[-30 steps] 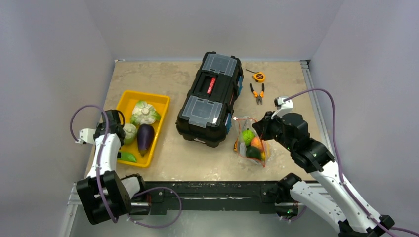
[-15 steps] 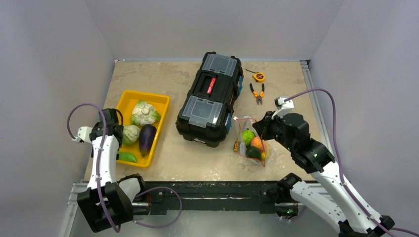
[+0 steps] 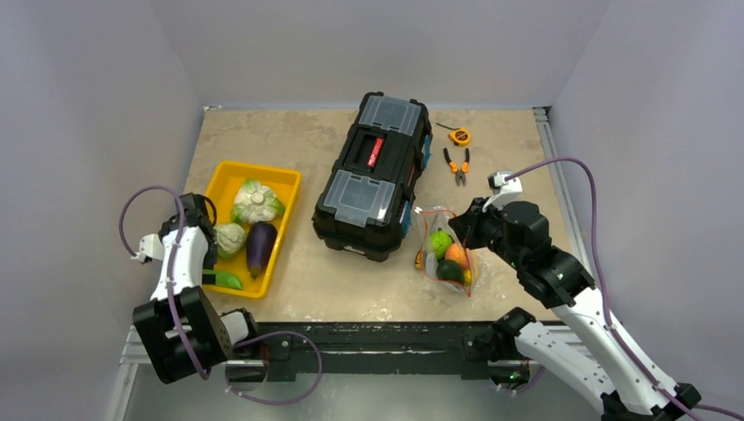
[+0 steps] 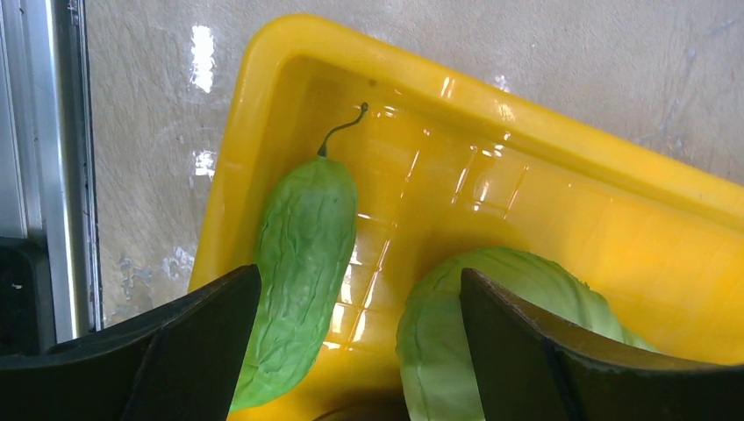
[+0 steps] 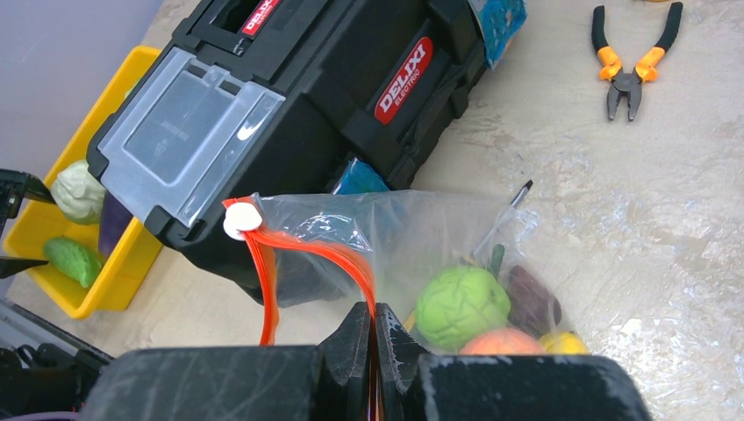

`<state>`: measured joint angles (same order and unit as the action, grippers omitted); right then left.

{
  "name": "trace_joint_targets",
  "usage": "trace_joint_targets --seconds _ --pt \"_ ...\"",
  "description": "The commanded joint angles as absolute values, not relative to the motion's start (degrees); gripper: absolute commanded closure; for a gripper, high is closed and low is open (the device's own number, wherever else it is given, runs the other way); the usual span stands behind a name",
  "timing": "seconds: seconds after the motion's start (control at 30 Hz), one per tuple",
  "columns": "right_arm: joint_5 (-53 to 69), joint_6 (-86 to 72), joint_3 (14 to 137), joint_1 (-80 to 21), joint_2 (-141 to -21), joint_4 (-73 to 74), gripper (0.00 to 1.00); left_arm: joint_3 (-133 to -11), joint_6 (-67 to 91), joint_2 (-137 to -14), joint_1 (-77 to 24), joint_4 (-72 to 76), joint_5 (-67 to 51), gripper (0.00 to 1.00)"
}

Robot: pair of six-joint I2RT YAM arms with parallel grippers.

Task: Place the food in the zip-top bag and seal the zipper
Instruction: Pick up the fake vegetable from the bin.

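Observation:
The clear zip-top bag (image 3: 446, 250) lies right of the toolbox and holds green (image 5: 461, 305), orange (image 5: 500, 342), yellow and dark purple food. My right gripper (image 5: 374, 320) is shut on its red-orange zipper (image 5: 307, 250), whose mouth gapes open toward the white slider (image 5: 239, 219). My left gripper (image 4: 360, 342) is open and empty over the near-left corner of the yellow tray (image 4: 544, 149). It hangs between a long green piece (image 4: 303, 263) and the green cabbage (image 4: 500, 324). The purple eggplant (image 3: 259, 246) and cauliflower (image 3: 256, 202) also lie in the tray.
A black toolbox (image 3: 373, 175) stands mid-table, close to the bag's left side. Orange-handled pliers (image 3: 456, 164) and a yellow tape measure (image 3: 459, 136) lie at the back right. The metal table rail (image 4: 35, 175) runs just in front of the tray.
My left arm has shifted slightly toward the near-left over the tray corner. The right arm and the bag have not moved.

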<state>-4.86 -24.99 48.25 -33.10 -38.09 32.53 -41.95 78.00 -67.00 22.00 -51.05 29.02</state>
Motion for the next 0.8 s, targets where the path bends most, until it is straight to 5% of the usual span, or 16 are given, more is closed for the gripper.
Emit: trace_joint_targets --seconds 0.0,0.23,0.4,0.57,0.7,0.77 --pt "-4.3 -24.2 48.2 -33.4 -37.8 30.7 1.00 -41.1 79.2 -70.4 23.0 -52.6 28.9 0.16" --pt "-4.4 -24.2 48.2 -33.4 -38.0 30.8 1.00 -42.9 78.3 -75.2 23.9 -50.6 25.6 0.19" --pt "-4.5 -24.2 48.1 -33.4 -38.0 30.7 1.00 -43.2 77.5 -76.9 23.9 -49.8 24.0 0.37" --pt "-4.6 -24.3 48.1 -33.3 -38.1 30.7 1.00 -42.4 77.0 -75.5 23.9 -49.3 24.0 0.40" --pt "-4.5 -24.3 47.9 -33.3 -38.0 30.6 1.00 -41.3 75.1 -71.1 23.9 -48.7 25.3 0.70" --pt "-4.5 -24.3 48.0 -33.4 -38.3 30.6 1.00 -41.5 74.7 -67.7 23.9 -49.3 25.8 0.76"
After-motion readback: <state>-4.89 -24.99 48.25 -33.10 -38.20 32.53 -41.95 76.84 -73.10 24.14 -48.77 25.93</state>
